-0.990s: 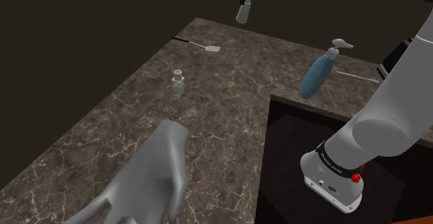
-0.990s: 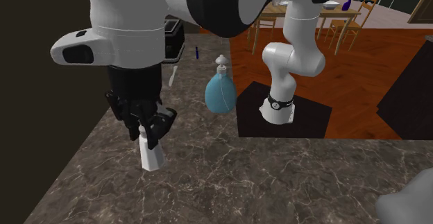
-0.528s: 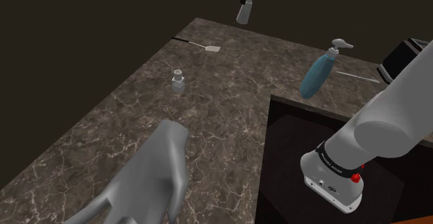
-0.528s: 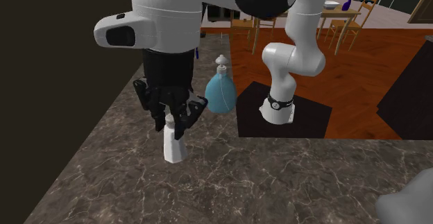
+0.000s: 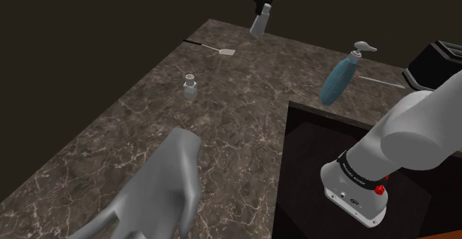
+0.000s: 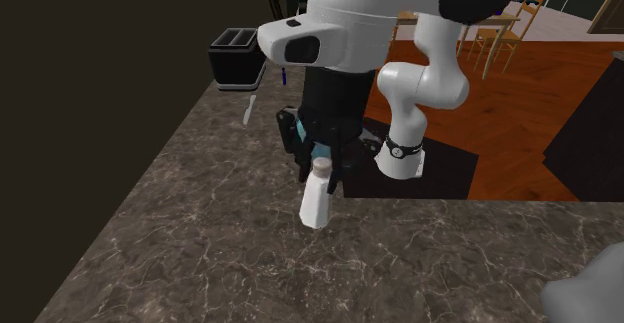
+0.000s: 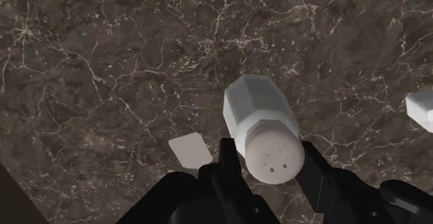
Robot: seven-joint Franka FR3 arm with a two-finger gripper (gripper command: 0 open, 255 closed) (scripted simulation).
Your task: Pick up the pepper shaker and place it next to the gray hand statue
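Blue dispenser [image 5: 339, 81], toaster [image 6: 236, 59], spatula [image 5: 226, 52]

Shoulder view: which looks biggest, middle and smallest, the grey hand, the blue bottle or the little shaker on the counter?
Largest: grey hand statue, though it sits nearest the camera, so that may flatter it.
Middle: blue bottle.
Smallest: little shaker standing on the counter.

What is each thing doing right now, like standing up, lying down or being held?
Pepper shaker: held above the counter, clasped at its cap.
Gripper: shut on the pepper shaker.
Small shaker: standing upright on the counter.
Spatula: lying flat.
Soap dispenser: standing on the counter.
Hand statue: on the counter, nothing beside it.
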